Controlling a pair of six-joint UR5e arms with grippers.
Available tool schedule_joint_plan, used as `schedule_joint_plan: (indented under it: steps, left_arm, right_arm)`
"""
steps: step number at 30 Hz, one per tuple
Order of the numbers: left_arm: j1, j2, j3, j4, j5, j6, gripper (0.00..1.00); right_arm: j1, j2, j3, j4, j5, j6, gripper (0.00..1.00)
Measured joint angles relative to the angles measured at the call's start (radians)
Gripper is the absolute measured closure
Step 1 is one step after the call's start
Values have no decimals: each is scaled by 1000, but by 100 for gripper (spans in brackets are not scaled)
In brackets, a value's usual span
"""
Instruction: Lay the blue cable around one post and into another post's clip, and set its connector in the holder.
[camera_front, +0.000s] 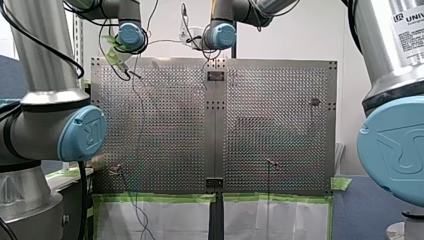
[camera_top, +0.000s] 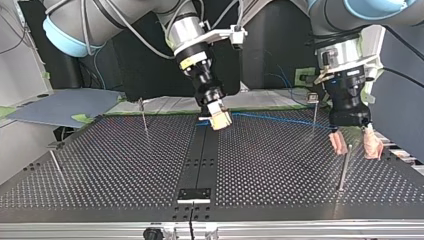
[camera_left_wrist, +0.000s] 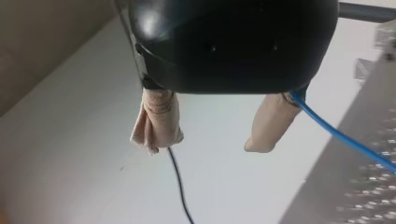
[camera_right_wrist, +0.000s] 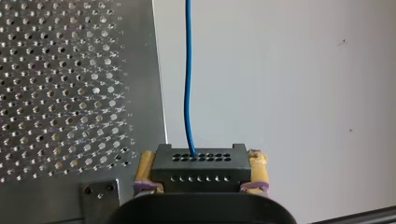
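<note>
— What has the right gripper (camera_top: 220, 121) got?

— It is clamped on the connector (camera_right_wrist: 200, 165), a black block with rows of small holes. A yellow pad (camera_right_wrist: 146, 170) presses on each side of it. In the top view the gripper hangs over the far end of the table's middle strip (camera_top: 202, 155), close above the perforated table (camera_top: 110, 165).

— And the blue cable (camera_right_wrist: 187, 70)?

— It leaves one hole of the connector. In the top view it runs from the strip's far end toward that view's right and crosses a thin post (camera_top: 313, 120) below the clip (camera_top: 313, 98) at its top. It ends at the left gripper (camera_top: 356, 145), well to the right of the strip.

— Is the left gripper pinching it?

— No. Its beige fingers (camera_left_wrist: 156, 121) stand wide apart with nothing between the tips. In the left wrist view the cable comes out beside the root of one finger.

— Anything else near it?

— A second post (camera_top: 343, 170) stands below those fingers, also right of the strip. Whether it sits between them cannot be told.
</note>
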Motion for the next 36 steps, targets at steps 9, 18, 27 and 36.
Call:
schedule_joint_plan:
  steps: [9, 18, 27, 36]
  left_arm:
    - [78, -22, 56, -11, 78, -19, 0]
    - [167, -61, 66, 3, 107, -23, 0]
    - [245, -80, 67, 47, 109, -58, 0]
    - [329, -133, 70, 69, 157, -58, 0]
  right_arm:
    - [15, 45, -74, 67, 0, -7, 100]
    - [29, 85, -146, 85, 0, -15, 100]
    - [53, 137, -222, 114, 5, -32, 100]
    - [71, 219, -304, 121, 12, -52, 100]
